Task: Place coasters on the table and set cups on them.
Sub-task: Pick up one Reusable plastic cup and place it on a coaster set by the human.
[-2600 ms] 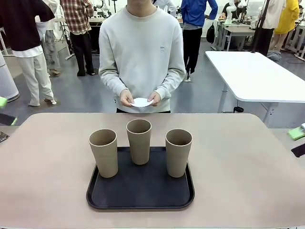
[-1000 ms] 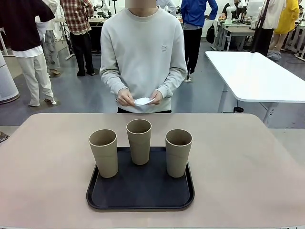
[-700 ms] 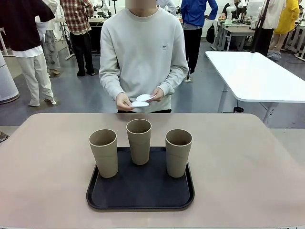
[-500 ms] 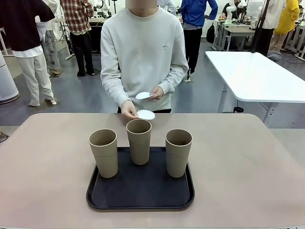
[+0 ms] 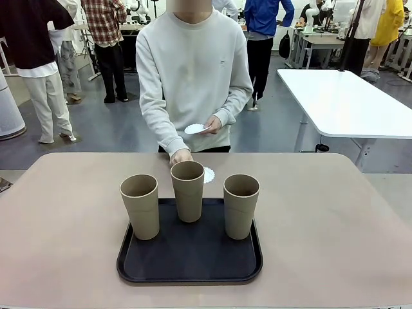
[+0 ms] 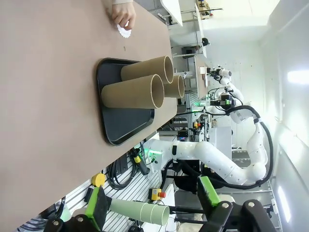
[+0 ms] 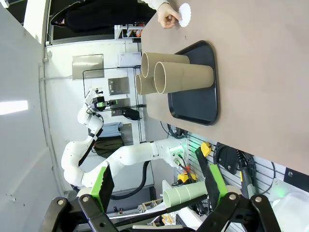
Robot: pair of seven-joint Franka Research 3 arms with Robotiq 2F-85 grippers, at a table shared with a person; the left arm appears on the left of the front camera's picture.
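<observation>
Three tan cups stand upright on a black tray [image 5: 190,267]: left cup [image 5: 140,206], middle cup [image 5: 188,190], right cup [image 5: 241,205]. Behind the middle cup, a person's hand [image 5: 181,156] presses one white coaster [image 5: 208,174] onto the beige table [image 5: 64,212]. The other hand holds more coasters [image 5: 195,129] at the waist. In the left wrist view my left gripper [image 6: 152,203] is open and empty, far from the cups [image 6: 133,91] and the coaster [image 6: 124,31]. My right gripper [image 7: 159,183] is open and empty too, well back from the cups [image 7: 183,76] and the coaster [image 7: 185,12].
A white table [image 5: 347,103] stands at the back right, with people walking behind. The beige table has bare room on both sides of the tray. Each wrist view shows the other white arm [image 6: 207,157] [image 7: 125,157] off the table's near edge.
The person split one coaster from the stack and brought that hand down to the table, laying the coaster behind the middle cup. The cups and tray have not moved.
</observation>
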